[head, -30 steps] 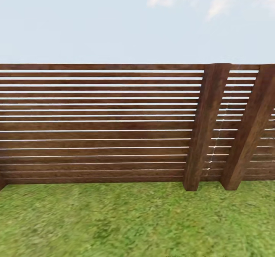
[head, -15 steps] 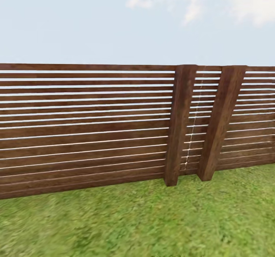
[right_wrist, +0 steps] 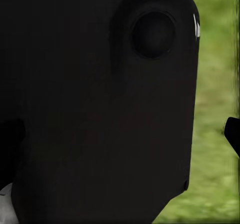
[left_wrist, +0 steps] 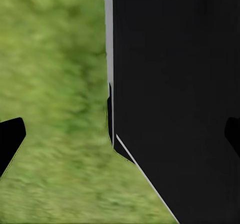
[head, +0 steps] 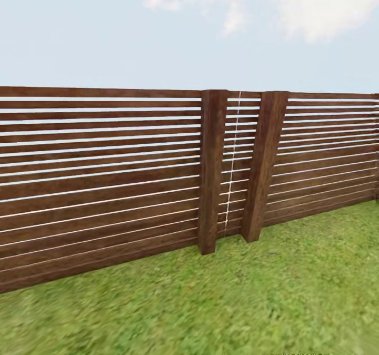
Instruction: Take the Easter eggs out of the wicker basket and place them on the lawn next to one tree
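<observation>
The lawn [left_wrist: 55, 84] is the one task thing on show, and it lies as blurred, mottled green grass behind the left gripper [left_wrist: 120, 139] in the left wrist view; that gripper's two dark fingertips [left_wrist: 10, 136] stand far apart at opposite edges of the picture with nothing between them, so it is spread wide and carries nothing; a large black body panel of the robot [left_wrist: 175, 99], edged with a thin pale line, lies beyond the gripper and covers much of the grass. In the right wrist view the right gripper [right_wrist: 120, 139] shows one dark fingertip [right_wrist: 233, 134] at the picture's edge, while the other side merges into a black, rounded robot housing [right_wrist: 100, 114] with a round recess in it; whether this gripper is spread or closed cannot be told; a strip of grass shows past the housing. From the head view the grass spreads across the foreground up to a brown slatted wooden fence [head: 100, 186]; its horizontal boards run the width of the picture with pale gaps between them; two thick upright posts [head: 211, 170] stand close together, a narrow slatted section between them; above the fence is pale blue sky with a white cloud [head: 295, 2].
</observation>
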### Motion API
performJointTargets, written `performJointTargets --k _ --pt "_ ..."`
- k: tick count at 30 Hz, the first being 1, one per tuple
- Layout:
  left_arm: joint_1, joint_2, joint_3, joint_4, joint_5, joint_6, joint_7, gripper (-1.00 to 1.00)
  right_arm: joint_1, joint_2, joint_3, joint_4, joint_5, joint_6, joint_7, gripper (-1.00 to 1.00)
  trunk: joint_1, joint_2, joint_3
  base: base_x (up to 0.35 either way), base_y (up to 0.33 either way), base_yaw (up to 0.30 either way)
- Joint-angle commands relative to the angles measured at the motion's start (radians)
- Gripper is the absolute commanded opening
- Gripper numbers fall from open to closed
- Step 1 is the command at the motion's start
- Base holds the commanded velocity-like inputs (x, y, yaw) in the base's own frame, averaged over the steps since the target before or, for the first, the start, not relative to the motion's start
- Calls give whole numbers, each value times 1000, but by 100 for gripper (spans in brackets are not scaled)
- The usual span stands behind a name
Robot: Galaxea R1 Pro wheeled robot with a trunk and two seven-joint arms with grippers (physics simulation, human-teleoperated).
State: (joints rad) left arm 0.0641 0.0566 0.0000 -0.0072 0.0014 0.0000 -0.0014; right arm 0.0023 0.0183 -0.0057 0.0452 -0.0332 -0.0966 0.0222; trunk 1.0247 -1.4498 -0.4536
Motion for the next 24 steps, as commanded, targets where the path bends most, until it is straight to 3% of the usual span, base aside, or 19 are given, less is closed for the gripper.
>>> performJointTargets --k 1,24 --pt "0 0 0 -1 0 0 0 100 -1 0 0 2 -4 -6 2 100 0 0 -1 202 -222 -289" --pt "0 -1 1 -1 0 0 0 100 -1 0 0 2 -4 -6 2 100 0 0 -1 203 -232 -288"
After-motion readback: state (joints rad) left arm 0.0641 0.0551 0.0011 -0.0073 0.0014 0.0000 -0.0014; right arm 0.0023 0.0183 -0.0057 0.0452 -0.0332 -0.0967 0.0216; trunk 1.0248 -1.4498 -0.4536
